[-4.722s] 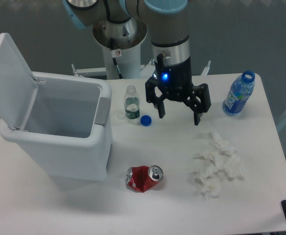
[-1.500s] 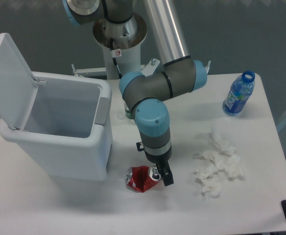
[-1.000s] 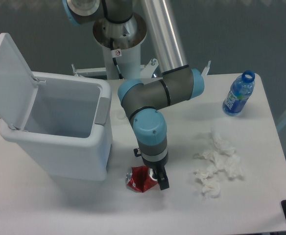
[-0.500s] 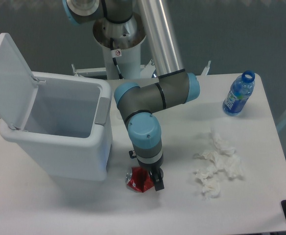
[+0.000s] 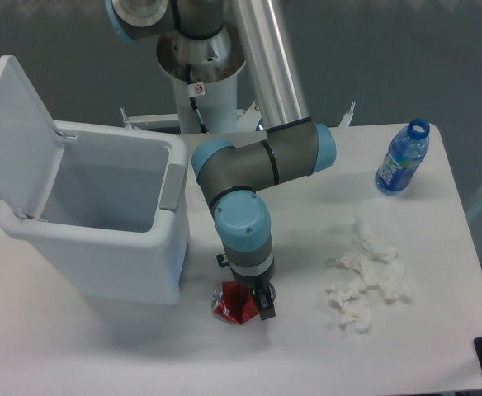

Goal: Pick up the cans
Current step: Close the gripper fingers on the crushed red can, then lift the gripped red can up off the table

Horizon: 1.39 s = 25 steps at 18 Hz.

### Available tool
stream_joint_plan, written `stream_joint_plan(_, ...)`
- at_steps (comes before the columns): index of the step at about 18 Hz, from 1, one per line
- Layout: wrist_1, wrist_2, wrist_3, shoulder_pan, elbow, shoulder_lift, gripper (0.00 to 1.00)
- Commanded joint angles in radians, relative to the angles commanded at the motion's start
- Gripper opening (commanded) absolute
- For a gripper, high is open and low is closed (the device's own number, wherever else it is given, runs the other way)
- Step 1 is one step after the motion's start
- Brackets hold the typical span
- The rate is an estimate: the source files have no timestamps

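The crushed red can (image 5: 230,306) lies on the white table (image 5: 290,355) just in front of the bin. My gripper (image 5: 248,302) has come straight down over it, and the wrist hides the can's silver top and right half. One black finger (image 5: 266,308) stands against the can's right end; the other finger shows at the left of the wrist. The jaws look spread around the can, and the can still rests on the table.
A white bin (image 5: 101,223) with its lid up stands at the left, close beside the can. A blue plastic bottle (image 5: 402,158) stands at the back right. Crumpled white tissues (image 5: 365,276) lie to the right. My arm's elbow (image 5: 257,161) covers the table's back middle.
Since the earliest frame the arm swung from the back of the table down onto the can. Over the last second the gripper held still over it; the can has not moved.
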Motion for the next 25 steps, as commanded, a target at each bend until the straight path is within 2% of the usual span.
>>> stream_joint_plan(1, 0.0, 0.0, -0.002, 0.0, 0.002, 0.0, 0.77)
stream_joint_plan(4, -0.002, 0.002, -0.002, 0.0, 0.002, 0.0, 0.66)
stream_joint_plan(15, -0.005, 0.005, -0.005, 0.002, 0.003, 0.009, 0.62)
stream_joint_plan(18, -0.005, 0.003, -0.028, 0.008, 0.012, 0.017, 0.62)
stream_joint_plan(21, -0.005, 0.003, -0.109, 0.014, 0.044, 0.02, 0.62)
stream_joint_plan(25, -0.008, -0.009, -0.123, 0.066, 0.052, 0.067, 0.62)
